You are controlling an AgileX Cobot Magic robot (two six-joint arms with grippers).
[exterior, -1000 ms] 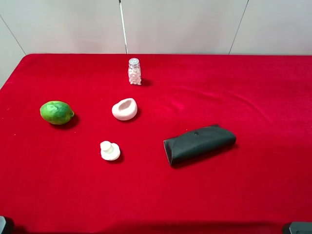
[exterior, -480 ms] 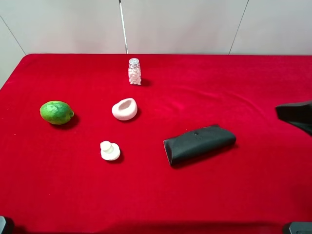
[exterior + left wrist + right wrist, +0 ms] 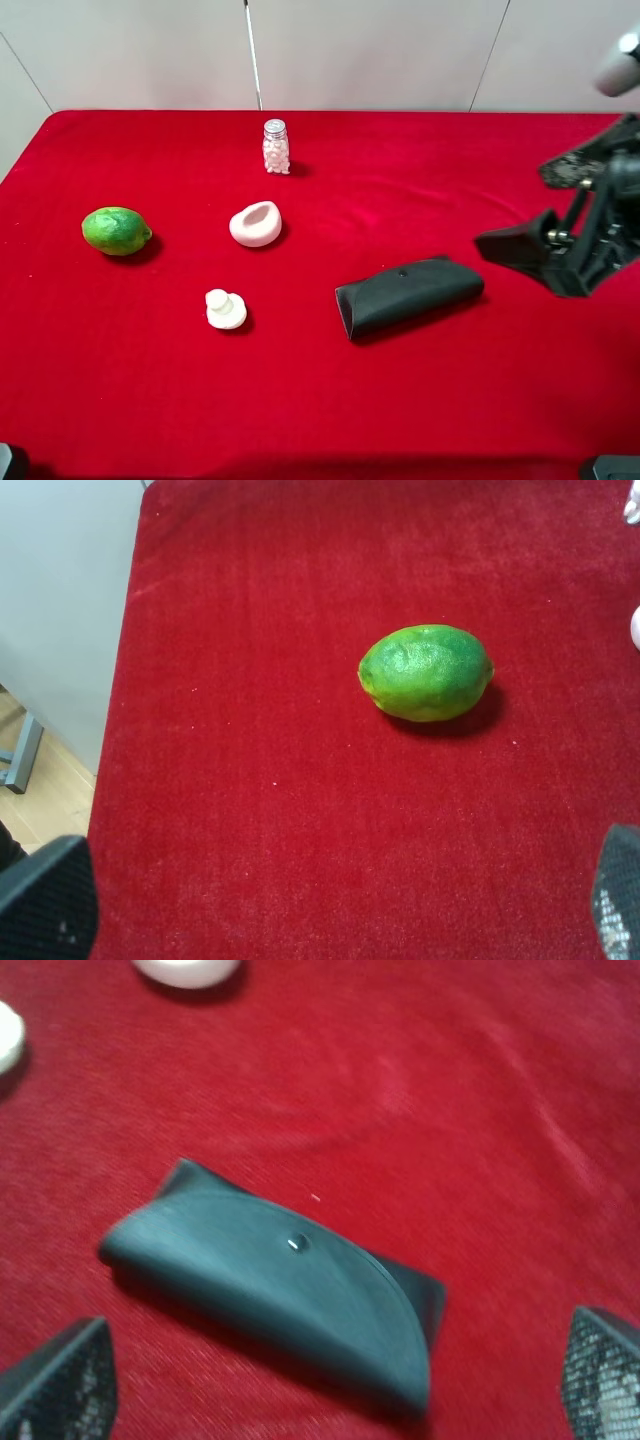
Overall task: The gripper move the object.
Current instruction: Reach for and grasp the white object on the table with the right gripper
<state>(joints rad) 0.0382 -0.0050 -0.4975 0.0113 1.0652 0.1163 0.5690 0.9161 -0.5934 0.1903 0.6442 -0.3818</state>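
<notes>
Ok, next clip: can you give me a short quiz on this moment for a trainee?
1. True or false: the right gripper is open and holds nothing.
2. Which thing lies closest to the right gripper? A) the lime B) the black pouch C) the jar
3. Is anything touching the white bowl-shaped lump?

Key
1. True: its jaws stand wide apart with nothing between them.
2. B
3. No, it sits alone on the red cloth.
</notes>
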